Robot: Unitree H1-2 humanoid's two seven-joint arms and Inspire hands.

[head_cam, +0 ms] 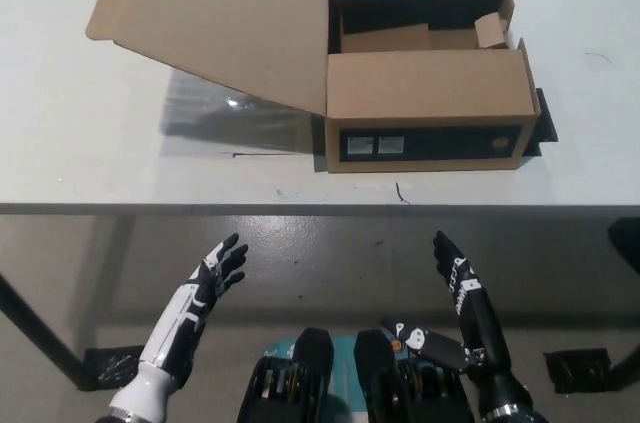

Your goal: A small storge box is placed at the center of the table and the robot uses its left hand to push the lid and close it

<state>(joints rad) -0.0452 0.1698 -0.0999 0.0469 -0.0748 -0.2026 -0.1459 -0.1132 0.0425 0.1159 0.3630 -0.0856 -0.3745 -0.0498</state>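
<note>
Nothing done yet: the brown cardboard box's (425, 103) wide lid flap (215, 18) lies open, apparently untouched; my white left hand (205, 288) hangs spread below the white table (80, 143).

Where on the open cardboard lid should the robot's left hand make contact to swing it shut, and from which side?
Likely the lid near its free outer edge, from the left and underneath. It slopes up leftwards from its hinge at the box. The left hand hovers open below the table.

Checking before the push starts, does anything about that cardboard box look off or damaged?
Nothing looks damaged. The box sits squarely on the table, its lid flung open leftward. Both hands, left and right, hover open below the table edge.
</note>
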